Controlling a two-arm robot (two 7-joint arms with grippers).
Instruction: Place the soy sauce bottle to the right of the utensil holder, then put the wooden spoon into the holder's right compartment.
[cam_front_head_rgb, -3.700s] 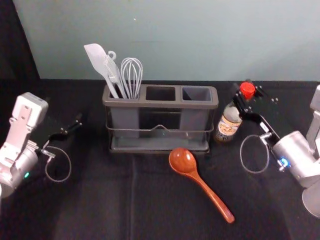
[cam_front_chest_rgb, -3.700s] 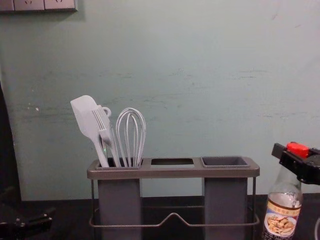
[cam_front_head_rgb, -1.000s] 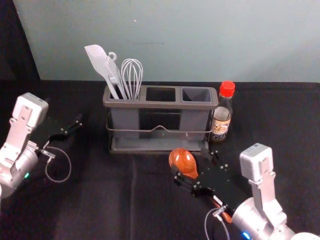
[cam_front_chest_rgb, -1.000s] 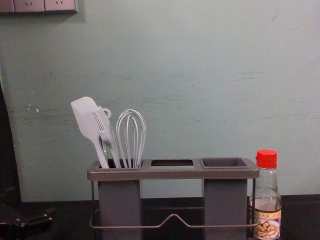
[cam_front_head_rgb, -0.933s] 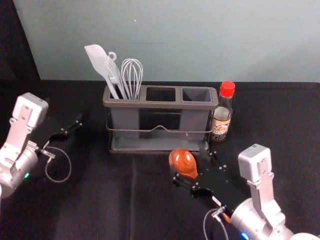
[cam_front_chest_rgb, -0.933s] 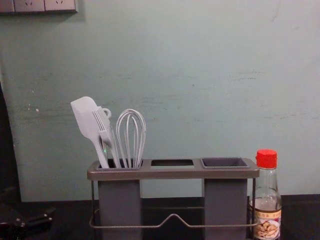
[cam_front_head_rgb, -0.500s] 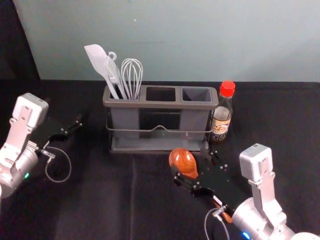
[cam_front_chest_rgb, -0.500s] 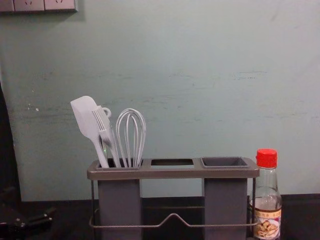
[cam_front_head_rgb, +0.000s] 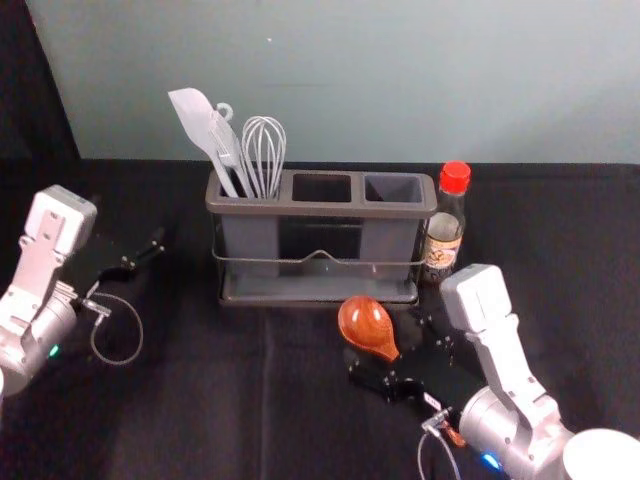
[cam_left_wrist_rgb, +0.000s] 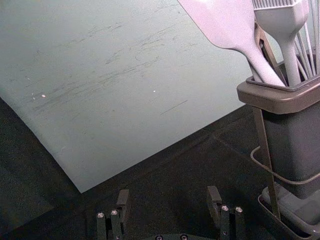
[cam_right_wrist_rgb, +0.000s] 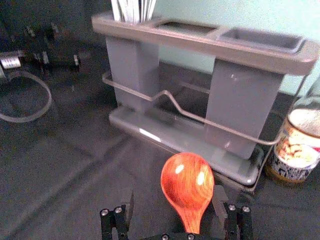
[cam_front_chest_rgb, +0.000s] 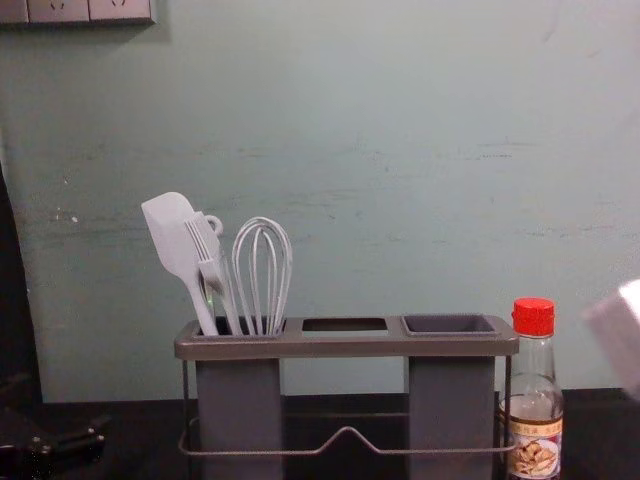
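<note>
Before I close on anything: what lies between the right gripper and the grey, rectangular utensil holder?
The rounded bowl of the reddish-brown wooden spoon lies between the right gripper and the utensil holder, in the right wrist view.

From my head I look forward and down over the table (cam_front_head_rgb: 200, 410), past its back edge to the wall (cam_front_head_rgb: 400, 80). From my chest I face forward, low, seeing the holder (cam_front_chest_rgb: 345, 346) nearly side-on. My left wrist looks, tilted, across the back edge to the wall, near the holder's left end. My right wrist looks closely and slantwise down over the spoon (cam_right_wrist_rgb: 187, 180) towards the holder's front. Head and chest share the holder, the bottle (cam_front_chest_rgb: 535, 400) and the spatula (cam_front_chest_rgb: 172, 235).
</note>
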